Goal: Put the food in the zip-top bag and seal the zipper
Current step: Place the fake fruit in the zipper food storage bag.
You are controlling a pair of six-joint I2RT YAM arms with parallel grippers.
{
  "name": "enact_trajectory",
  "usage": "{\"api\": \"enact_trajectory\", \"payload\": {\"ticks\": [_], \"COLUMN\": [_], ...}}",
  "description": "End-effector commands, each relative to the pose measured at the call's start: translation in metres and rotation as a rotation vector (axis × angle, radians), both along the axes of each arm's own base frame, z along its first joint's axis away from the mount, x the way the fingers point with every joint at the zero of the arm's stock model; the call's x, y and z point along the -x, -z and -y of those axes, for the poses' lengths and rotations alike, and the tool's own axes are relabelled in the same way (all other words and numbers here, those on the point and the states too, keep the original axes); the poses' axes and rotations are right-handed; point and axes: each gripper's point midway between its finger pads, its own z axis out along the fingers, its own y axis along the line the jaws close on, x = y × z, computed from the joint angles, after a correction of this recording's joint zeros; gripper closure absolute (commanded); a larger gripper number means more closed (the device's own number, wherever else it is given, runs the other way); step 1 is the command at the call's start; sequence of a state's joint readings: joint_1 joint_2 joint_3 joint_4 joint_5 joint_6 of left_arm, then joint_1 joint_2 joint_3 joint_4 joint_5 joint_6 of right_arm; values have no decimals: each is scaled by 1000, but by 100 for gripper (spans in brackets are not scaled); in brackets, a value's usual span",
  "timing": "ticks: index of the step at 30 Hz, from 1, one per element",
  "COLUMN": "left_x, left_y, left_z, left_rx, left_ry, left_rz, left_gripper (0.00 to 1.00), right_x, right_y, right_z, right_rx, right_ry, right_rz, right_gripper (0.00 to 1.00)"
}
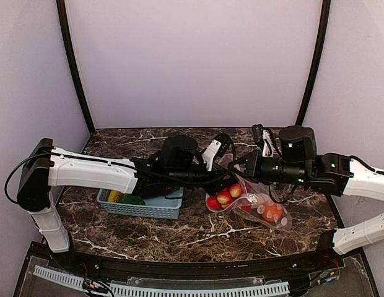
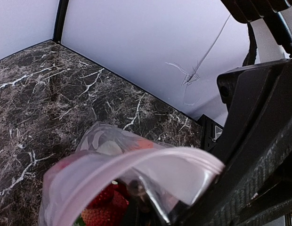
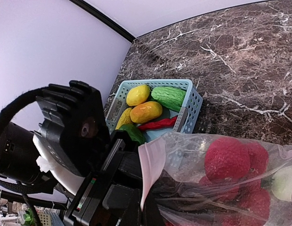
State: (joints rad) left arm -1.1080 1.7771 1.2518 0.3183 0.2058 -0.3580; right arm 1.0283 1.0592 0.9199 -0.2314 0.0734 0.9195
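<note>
We see the zip-top bag (image 1: pixel 254 207) right of the table's middle. Its long axis runs from a raised mouth at the back left down to a closed bottom lying on the marble at the near right. The mouth points up and back toward the two wrists that meet over it.

The left gripper (image 1: pixel 226 176) is pressed together on the mouth edge. In its own view the pinkish zipper (image 2: pixel 136 162) arcs across, unsealed, and runs in under one dark finger. The right gripper (image 1: pixel 244 169) is also pressed together at that edge, though the exact pinch point is buried beneath its black housing.

Inside the bag are red strawberries (image 3: pixel 228 157) and, toward the bottom, orange pieces (image 1: pixel 272 212). A pale piece at the right wrist view's edge is cut off, and we cannot name it.

The light blue basket (image 3: pixel 193 101) sits left of the bag, apart from it. It holds yellow mangoes (image 3: pixel 138 94), a green cucumber (image 3: pixel 168 97) and a red chili (image 3: pixel 158 124). From above, the left forearm covers much of it.

The table (image 1: pixel 179 238) is dark brown marble with white veins. Plain pale walls (image 1: pixel 192 62) enclose it, with black posts (image 1: pixel 71 62) at the back corners.
</note>
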Motion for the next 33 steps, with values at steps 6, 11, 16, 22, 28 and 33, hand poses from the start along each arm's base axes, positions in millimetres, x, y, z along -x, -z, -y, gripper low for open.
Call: {"api": "enact_trajectory", "payload": {"ticks": [6,11,16,22,28,33], "left_x": [4,8,17,14,21,26], "left_y": [-17,-36,-63,-33,20,40], "left_z": [-17,-36,-59,-104,-128,-121], "left_rx": [5,33,75,-6,-40,4], "left_ry": [-29,-59,-76,-239,-361,-358], "left_rz": [19,36,50,-79,-340,-444], "left_gripper": [65,39,33,35,33,29], "right_x": [-2,-3,-4,-5,-7,-8], "right_y": [-10,-8,-8,-8,-9,-8], "right_z": [4,7,9,9,7,4], "right_rx": [-40,-26,-20,-16,-7,-2], "right_ry": [27,41,49,52,52,46], "right_rz": [45,47,50,56,62,58], "right_gripper": [100,100,100,100,100,100]}}
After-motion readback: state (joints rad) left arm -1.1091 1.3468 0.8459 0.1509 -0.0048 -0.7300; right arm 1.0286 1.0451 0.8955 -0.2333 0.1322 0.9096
